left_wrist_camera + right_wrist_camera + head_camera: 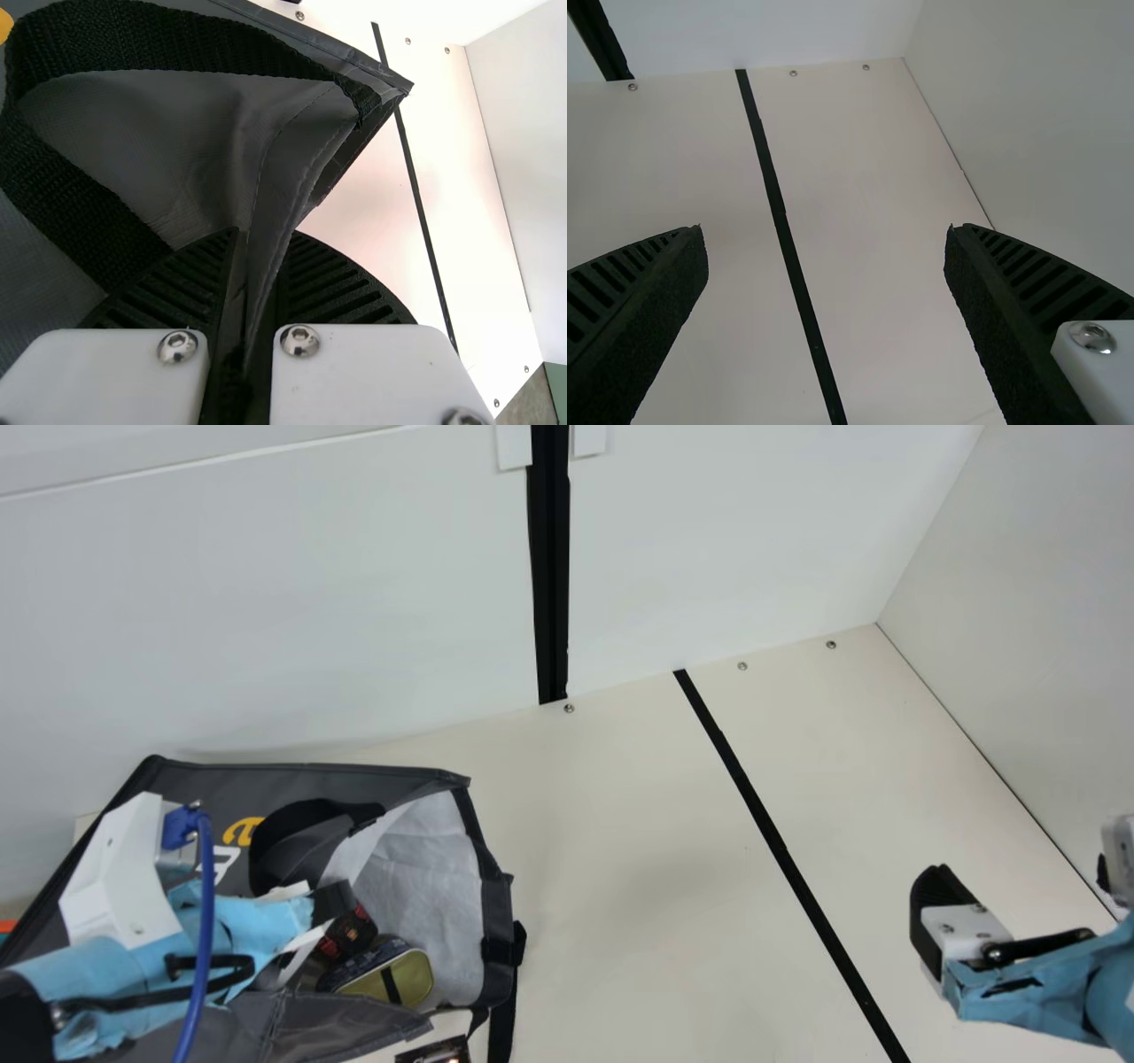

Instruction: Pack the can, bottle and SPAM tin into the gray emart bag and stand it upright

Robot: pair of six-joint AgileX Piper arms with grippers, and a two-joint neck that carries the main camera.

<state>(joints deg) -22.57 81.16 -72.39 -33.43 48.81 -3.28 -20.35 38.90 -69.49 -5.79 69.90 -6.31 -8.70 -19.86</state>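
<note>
From here, pale walls [709, 540] back the cream table [638, 850], split by a black line [780, 841] (slanting, I notice). Left, the gray emart bag [425, 850] holds the SPAM tin [394, 976]; the left gripper [332, 902] pinches its fabric. Right, the right gripper [930, 912] gapes wide, empty.

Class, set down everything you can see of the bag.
The bag is dark gray outside, with yellow and white print, pale gray lining, black edging and a black strap. It looks like soft coated fabric. It lies creased on the table, mouth open, the tin just inside. The left gripper pinches its fabric.
</note>
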